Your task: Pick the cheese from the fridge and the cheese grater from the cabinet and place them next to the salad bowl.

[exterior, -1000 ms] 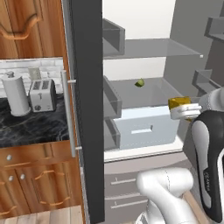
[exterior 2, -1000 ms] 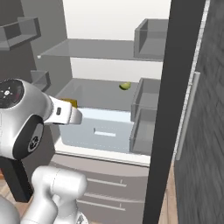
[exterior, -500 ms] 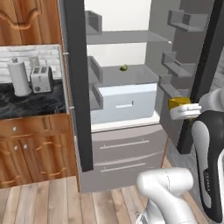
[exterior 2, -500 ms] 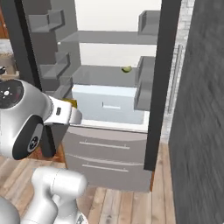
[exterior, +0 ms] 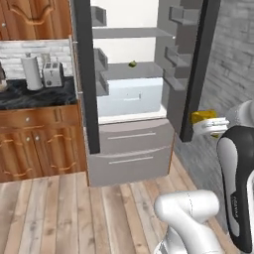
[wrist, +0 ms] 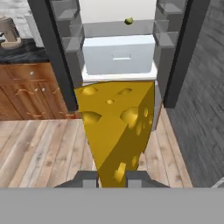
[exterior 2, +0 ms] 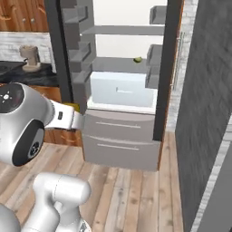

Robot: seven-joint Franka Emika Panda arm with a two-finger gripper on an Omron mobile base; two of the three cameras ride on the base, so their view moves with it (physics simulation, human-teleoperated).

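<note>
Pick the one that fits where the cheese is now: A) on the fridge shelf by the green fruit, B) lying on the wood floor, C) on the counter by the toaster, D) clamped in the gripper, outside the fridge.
D: the cheese sits between the gripper fingers, with the open fridge beyond it.

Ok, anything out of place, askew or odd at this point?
One thing: the fridge stands wide open, both doors swung out, with a small green fruit alone on a shelf. The cheese sits pinched in the gripper. Nothing spilled or damaged.
</note>
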